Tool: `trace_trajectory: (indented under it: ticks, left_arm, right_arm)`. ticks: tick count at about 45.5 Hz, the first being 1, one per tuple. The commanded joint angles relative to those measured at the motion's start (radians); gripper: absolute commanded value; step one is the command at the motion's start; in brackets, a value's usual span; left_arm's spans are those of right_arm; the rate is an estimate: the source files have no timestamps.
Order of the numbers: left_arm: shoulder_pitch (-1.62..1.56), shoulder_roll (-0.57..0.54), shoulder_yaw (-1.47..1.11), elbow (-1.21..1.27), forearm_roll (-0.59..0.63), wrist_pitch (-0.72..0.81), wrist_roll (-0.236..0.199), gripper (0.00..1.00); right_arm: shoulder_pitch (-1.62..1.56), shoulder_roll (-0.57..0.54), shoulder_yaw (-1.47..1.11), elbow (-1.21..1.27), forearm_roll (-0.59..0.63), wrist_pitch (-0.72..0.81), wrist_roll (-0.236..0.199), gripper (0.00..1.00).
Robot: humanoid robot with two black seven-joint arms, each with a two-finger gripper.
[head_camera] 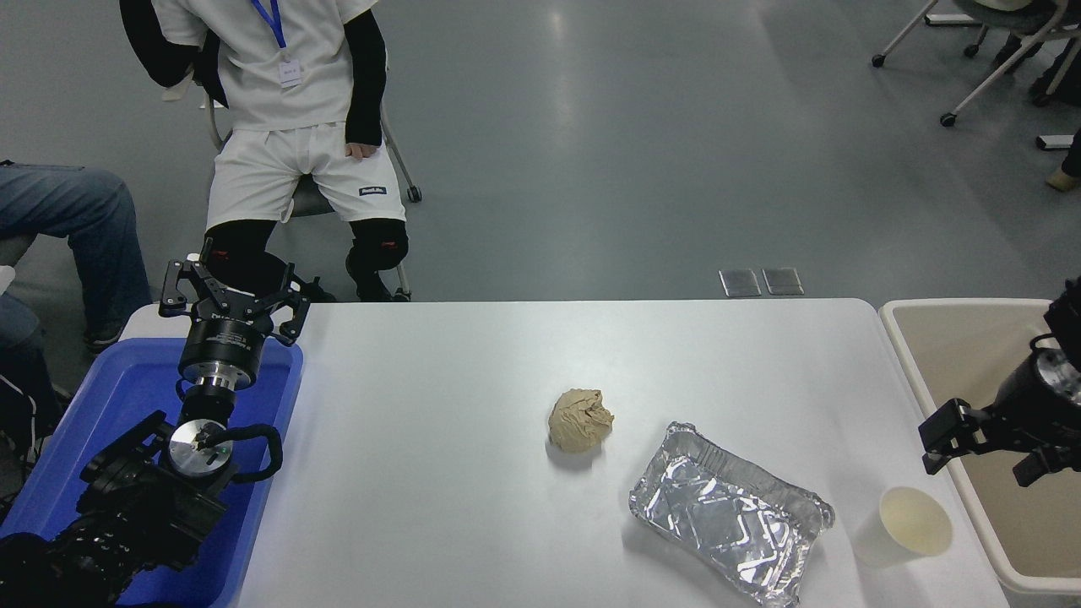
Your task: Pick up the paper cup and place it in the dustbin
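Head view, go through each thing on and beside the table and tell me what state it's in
White paper cup: upright, empty, untouched.
Rectangular foil tray: open, empty, crinkled.
Tan paper ball: crumpled, lying loose.
Beige plastic dustbin: open, nothing visible inside.
Blue plastic tub: open.
Right gripper: open, empty, above the dustbin's rim.
Left gripper: open, empty, over the tub.

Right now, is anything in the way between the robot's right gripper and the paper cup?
Nothing visible is. The right gripper hangs open over the dustbin's rim, just beyond the paper cup. The foil tray sits on the cup's other side, clear of that path.
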Motion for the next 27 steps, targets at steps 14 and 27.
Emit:
trace_trajectory:
  ticks: [14, 27]
  left_arm:
    - [0.0, 0.0, 0.0, 0.0, 0.0, -0.002, 0.0, 0.99]
    - [0.0, 0.0, 0.0, 0.0, 0.0, -0.002, 0.0, 0.99]
  right_arm:
    - [-0.087, -0.004, 0.071, 0.004, -0.054, 0.0, -0.006, 1.0]
    - [-0.089, -0.004, 0.1, 0.007, -0.046, 0.0, -0.005, 1.0]
